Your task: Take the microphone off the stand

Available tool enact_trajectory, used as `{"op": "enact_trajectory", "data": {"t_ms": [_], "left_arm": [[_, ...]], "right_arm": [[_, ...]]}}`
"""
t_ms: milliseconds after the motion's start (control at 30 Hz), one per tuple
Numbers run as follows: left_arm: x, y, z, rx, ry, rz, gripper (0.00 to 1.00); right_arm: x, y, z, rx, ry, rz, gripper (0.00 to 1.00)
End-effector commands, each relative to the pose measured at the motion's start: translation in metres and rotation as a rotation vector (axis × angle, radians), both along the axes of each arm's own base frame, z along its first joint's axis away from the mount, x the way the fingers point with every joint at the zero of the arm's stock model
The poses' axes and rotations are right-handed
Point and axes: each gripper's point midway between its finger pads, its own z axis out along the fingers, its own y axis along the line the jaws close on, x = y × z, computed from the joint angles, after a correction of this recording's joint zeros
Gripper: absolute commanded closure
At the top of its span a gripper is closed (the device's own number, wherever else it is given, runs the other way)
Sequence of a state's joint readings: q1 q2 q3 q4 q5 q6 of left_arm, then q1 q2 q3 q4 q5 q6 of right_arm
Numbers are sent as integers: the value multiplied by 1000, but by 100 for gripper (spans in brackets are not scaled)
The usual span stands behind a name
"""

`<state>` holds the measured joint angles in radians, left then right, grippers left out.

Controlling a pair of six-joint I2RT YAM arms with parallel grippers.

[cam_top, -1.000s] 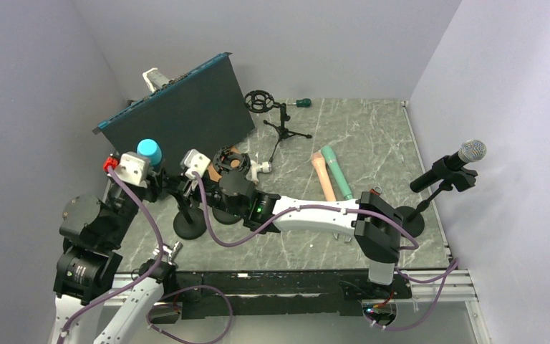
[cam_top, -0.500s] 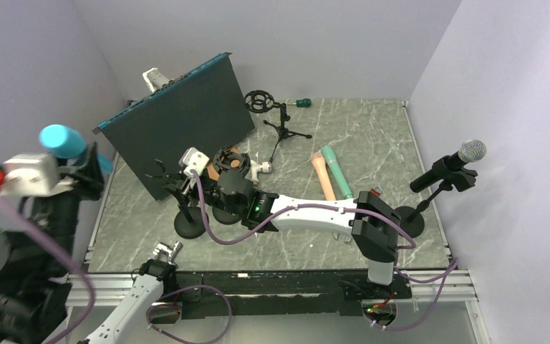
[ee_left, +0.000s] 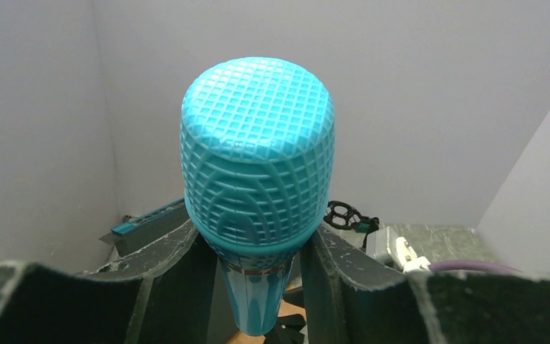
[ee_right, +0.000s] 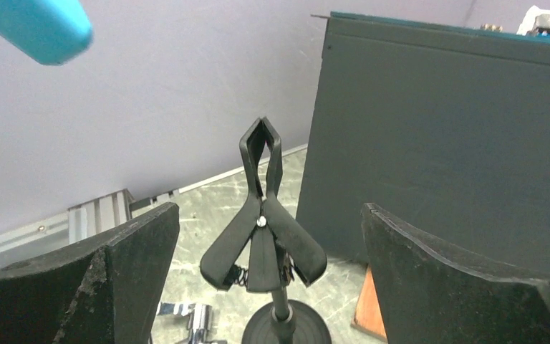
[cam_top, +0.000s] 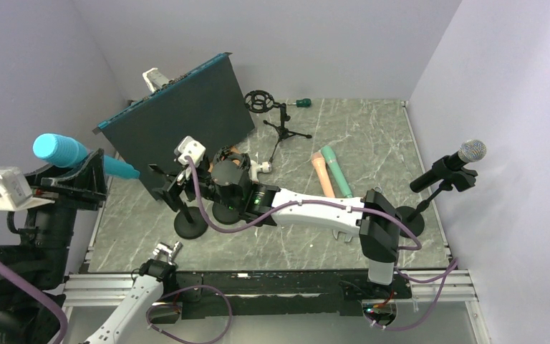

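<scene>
The cyan microphone [cam_top: 64, 152] hangs in the air at the far left, clear of the stand, and my left gripper [cam_top: 89, 178] is shut on its handle. In the left wrist view its mesh head [ee_left: 258, 158] rises between the fingers of that gripper [ee_left: 258, 244]. The black stand [cam_top: 188, 223] is on the table, and its spring clip [ee_right: 261, 229] is closed with nothing in it. My right gripper [ee_right: 268, 247] is open, one finger on each side of the clip without touching it. The microphone's tail end [ee_right: 36, 25] shows at the top left of the right wrist view.
A dark panel with a teal edge [cam_top: 179, 125] leans behind the stand. A salmon microphone [cam_top: 321, 179] and a green one [cam_top: 338, 172] lie mid-table. A tripod with a shock mount [cam_top: 276, 122] is at the back. At right, a silver-headed microphone [cam_top: 450, 168] sits on another stand.
My left arm has pulled the cyan microphone off the stand, up and to the left. My right gripper, earlier closed at the clip, has opened wide.
</scene>
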<state>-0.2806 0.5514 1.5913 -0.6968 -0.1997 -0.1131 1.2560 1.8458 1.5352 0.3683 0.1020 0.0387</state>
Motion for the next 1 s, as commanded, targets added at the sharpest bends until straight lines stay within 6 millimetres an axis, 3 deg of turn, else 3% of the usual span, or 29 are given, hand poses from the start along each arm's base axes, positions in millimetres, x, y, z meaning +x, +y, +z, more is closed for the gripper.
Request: {"op": "enact_trajectory", "data": {"t_ms": [0,133,233,333,533,733,967], "left_arm": [[-20,2,21,-85,-79,-29,100],[-10,-22,17,-78,-41,-142,100],[5,-47,6,-77,26,-256,100],[19,-79,-12,-71,126,-403,100],[35,-137,-52,-110,273,-703,100],[35,-170,-81,-216,357,-912,100],[33,-175,-92,-293,364,-961,100]], "right_arm": [[-5,-17,30,21,40,-8,0],[-16,-46,47,29,54,-3,0],[-40,-65,56,24,51,93,0],[-64,-86,67,38,68,185,0],[-84,-116,86,102,102,260,5],[-80,-125,80,128,113,223,20],[-58,-127,47,73,187,84,22]]}}
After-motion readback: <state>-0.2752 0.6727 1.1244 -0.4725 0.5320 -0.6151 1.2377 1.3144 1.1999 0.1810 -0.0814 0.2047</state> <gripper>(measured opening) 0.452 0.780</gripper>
